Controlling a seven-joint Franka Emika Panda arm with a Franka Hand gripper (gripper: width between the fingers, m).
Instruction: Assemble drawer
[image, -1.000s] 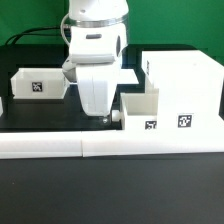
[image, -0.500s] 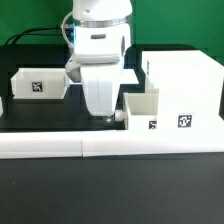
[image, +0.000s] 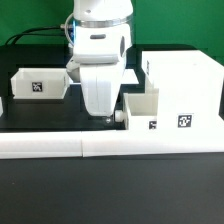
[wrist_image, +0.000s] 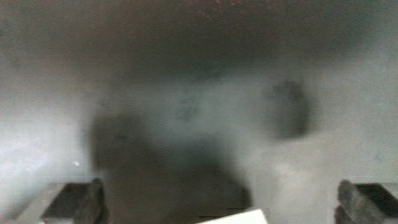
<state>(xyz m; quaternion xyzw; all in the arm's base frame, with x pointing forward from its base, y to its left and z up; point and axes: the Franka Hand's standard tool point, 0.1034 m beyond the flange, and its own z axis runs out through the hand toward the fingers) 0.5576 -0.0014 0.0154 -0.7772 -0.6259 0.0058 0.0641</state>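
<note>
Centrally, arm: white robot arm (image: 97, 50) reaching down over the black table (image: 40, 112).
Gripper: gripper (image: 107, 116) low, just beside the small open-topped white drawer box (image: 142, 108); blurred wrist view shows its fingers (wrist_image: 73, 201) wide apart.
Housing: large white box-shaped drawer cabinet (image: 185, 80) against that drawer box, exterior view's right.
Second drawer: white open box with a marker tag (image: 38, 84), well apart, exterior view's left.
</note>
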